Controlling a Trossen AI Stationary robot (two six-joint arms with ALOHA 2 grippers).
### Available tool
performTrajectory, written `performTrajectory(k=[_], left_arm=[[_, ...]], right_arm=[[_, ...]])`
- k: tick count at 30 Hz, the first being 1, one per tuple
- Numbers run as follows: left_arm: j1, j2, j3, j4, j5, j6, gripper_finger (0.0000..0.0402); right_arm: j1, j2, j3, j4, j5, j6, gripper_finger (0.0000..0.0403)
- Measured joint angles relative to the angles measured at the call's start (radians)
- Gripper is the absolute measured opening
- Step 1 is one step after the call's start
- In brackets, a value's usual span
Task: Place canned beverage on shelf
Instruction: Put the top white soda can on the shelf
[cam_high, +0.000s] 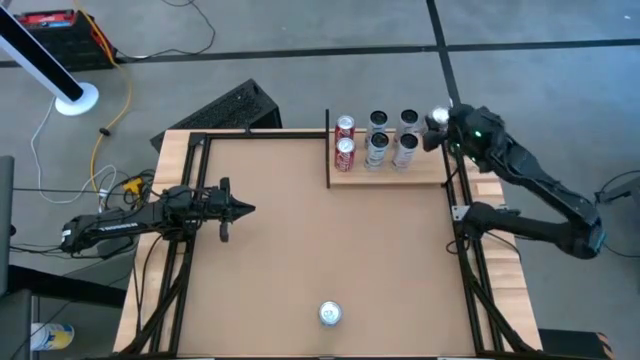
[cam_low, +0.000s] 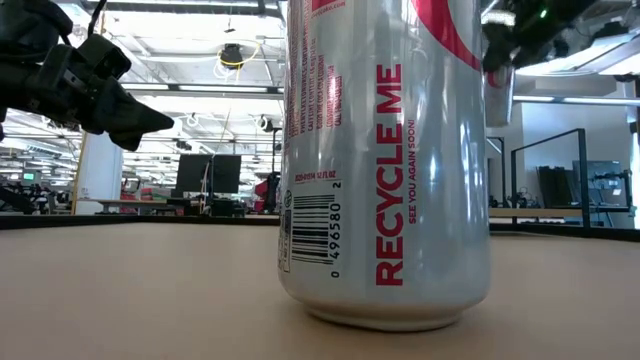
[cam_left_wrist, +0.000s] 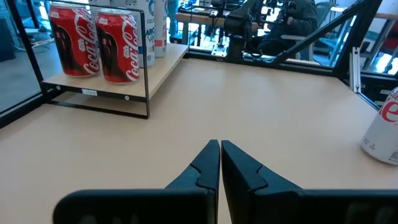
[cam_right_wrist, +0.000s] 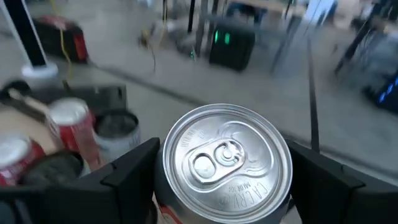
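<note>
We see two slim black jointed arms, the right arm (cam_high: 540, 190) with a small green light near its wrist. The left gripper (cam_left_wrist: 219, 163) ends in matte black, wedge-shaped fingers.

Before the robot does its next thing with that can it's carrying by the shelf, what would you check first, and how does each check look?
1. Held can sits between the right gripper fingers: ok.
2. Held can upright, top up: ok.
3. Free spot on the shelf at its right end, beside the silver cans: ok.
4. Red cans standing, near the black bar: ok.
5. Left gripper shut, out over the tabletop, away from the shelf: ok.
6. Height of held can above the shelf board: cannot tell.
</note>
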Motion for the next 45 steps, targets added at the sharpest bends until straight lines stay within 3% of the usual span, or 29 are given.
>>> performTrajectory(k=[6, 14, 19, 26, 36, 41, 45], left_arm=[[0.000, 0.000, 0.000, 0.000, -0.001, -0.001, 0.0000], [0.000, 0.000, 0.000, -0.008, 0.006, -0.001, 0.0000], [0.000, 0.000, 0.000, -0.008, 0.010, -0.004, 0.0000], [0.000, 0.000, 0.000, -0.008, 0.010, 0.000, 0.0000], [0.000, 0.000, 0.000, -0.008, 0.011, 0.010, 0.0000], [0.000, 0.000, 0.000, -0.007, 0.023, -0.012, 0.0000], [0.000, 0.000, 0.000, -0.004, 0.039, -0.022, 0.0000]], right_arm=[[-0.185, 0.097, -0.002, -0.073, -0.160, 0.005, 0.0322], [-0.175, 0.092, -0.002, -0.084, -0.171, 0.078, 0.0322], [-0.145, 0.090, -0.001, -0.186, -0.057, 0.168, 0.0322], [0.008, 0.007, -0.015, -0.325, 0.070, 0.293, 0.0322], [0.281, -0.099, -0.264, -0.277, 0.199, 0.564, 0.0322], [0.337, -0.080, -0.341, -0.223, 0.304, 0.642, 0.0322], [0.329, -0.063, -0.356, -0.206, 0.324, 0.644, 0.0322]])
